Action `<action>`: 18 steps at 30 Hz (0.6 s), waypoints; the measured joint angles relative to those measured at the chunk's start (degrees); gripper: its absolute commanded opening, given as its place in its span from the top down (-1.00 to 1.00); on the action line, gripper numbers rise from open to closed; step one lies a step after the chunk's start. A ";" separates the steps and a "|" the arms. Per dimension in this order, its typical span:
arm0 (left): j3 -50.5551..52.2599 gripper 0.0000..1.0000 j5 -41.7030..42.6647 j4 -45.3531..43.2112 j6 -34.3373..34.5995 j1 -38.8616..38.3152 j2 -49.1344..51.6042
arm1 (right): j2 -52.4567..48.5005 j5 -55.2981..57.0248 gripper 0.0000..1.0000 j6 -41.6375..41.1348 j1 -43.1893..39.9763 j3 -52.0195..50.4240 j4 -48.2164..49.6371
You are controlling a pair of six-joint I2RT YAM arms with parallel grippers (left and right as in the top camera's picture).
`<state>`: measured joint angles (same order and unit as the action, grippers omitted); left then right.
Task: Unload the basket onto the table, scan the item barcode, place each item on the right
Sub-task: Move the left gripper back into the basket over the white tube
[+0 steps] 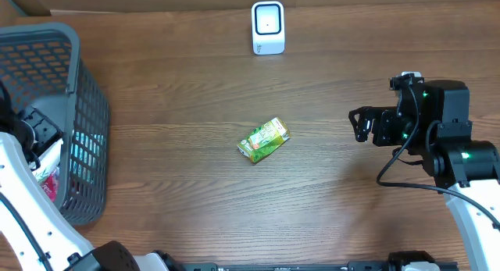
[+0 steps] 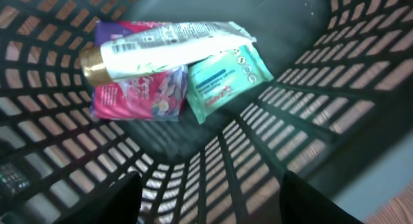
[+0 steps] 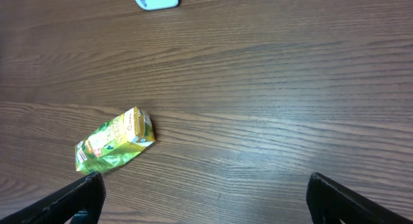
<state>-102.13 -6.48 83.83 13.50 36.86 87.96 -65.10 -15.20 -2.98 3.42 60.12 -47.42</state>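
Item: the green pouch (image 1: 264,140) lies flat on the bench (image 1: 328,216), in front of the scanner (image 1: 268,27) and well apart from it.
Handling: it looks light, soft and crinkly, probably slick film, and would likely buckle under a hard pinch.
Hold: across the short width near one sealed end, leaving the printed faces free to show the scanner.
Right claw (image 1: 361,124): wide and empty, well right of the scanner, facing the pouch.
Left claw (image 2: 210,208): partly spread and holding nothing, inside the basket (image 1: 78,107) far left of the scanner, above a tube (image 2: 161,50), a wipes pack (image 2: 226,79) and a pink packet (image 2: 135,95).
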 measured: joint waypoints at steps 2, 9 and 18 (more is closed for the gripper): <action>1.62 -0.23 0.02 -1.75 -0.17 0.00 0.00 | -0.02 0.00 -1.00 0.02 0.00 0.00 0.02; 6.62 -0.25 0.04 -8.85 -1.99 0.44 -0.07 | -0.02 -0.02 -1.00 0.02 0.00 0.00 0.02; 16.76 -0.25 0.48 -16.37 -6.12 0.63 -0.20 | -0.02 -0.02 -1.00 0.02 0.00 0.00 0.02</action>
<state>-85.36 -6.00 67.46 7.38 37.50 87.77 -65.12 -15.22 -2.96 3.42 60.12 -47.40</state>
